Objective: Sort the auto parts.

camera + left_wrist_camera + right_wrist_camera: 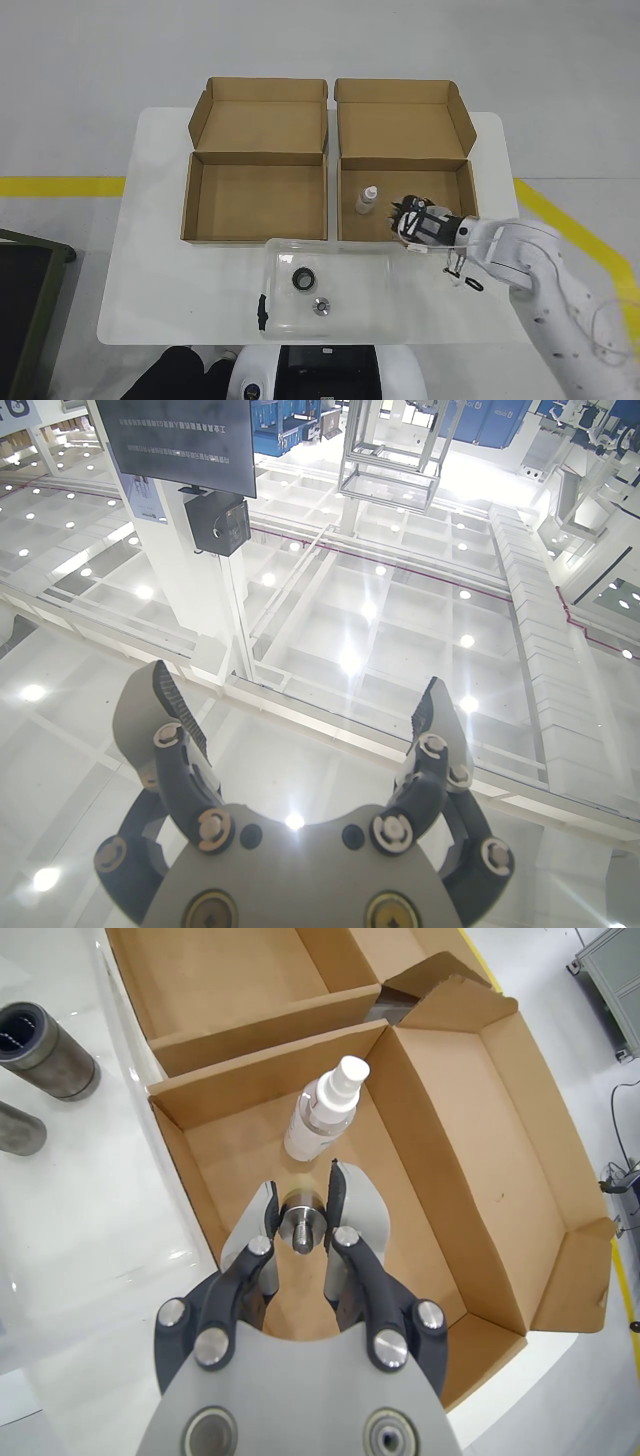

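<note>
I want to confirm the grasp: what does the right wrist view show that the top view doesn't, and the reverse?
Right wrist view: a threaded metal part clamped in the right gripper, over the right box floor. Top view: the white table in full outline and the left box whole, lid open. Both: the right box, the spray bottle standing in it, and the large cylinder and small cylinder in the clear tray.

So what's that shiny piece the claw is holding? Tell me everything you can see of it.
The metal part is small, round and silvery, steel by its look, with a short threaded stud pointing at the wrist camera. The right gripper clamps its body between dark ribbed pads. It is above the cardboard box, near the upright spray bottle but apart from it; its far end is hidden.
</note>
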Controlling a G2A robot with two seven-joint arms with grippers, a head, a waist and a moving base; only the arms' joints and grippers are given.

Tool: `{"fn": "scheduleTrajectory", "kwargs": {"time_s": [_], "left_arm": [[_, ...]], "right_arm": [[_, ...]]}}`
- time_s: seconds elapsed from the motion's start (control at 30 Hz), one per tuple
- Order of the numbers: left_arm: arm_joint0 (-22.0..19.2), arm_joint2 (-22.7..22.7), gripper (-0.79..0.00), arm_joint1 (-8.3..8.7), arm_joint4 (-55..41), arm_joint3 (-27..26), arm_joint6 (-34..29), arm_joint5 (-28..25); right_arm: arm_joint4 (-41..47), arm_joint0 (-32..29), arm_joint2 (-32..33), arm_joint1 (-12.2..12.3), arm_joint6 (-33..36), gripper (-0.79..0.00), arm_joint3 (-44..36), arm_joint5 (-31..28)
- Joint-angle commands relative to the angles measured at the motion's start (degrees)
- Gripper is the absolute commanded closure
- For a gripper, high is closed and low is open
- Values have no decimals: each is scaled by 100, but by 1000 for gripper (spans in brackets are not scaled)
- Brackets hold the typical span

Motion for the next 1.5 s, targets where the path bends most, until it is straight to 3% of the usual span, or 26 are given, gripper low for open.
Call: {"fn": "scheduleTrajectory", "kwargs": {"time_s": [0.0,0.4,0.8,1.0,1.07,1.27,1.47], "left_arm": [[0,0,-785,0,0,0,0,0],[0,0,-785,0,0,0,0,0],[0,0,-785,0,0,0,0,0],[0,0,-785,0,0,0,0,0],[0,0,-785,0,0,0,0,0],[0,0,-785,0,0,0,0,0],[0,0,-785,0,0,0,0,0]], "right_arm": [[-25,175,-114,-18,73,0,200,14],[-8,888,-767,-142,346,0,1148,-26],[-5,1358,-1198,-254,451,-9,1601,46],[8,1504,-1397,-317,383,-123,1760,148],[18,1549,-1447,-335,355,-215,1798,168],[21,1655,-1537,-373,294,-286,1882,213],[69,1579,-1404,-343,318,-431,1692,226]]}}
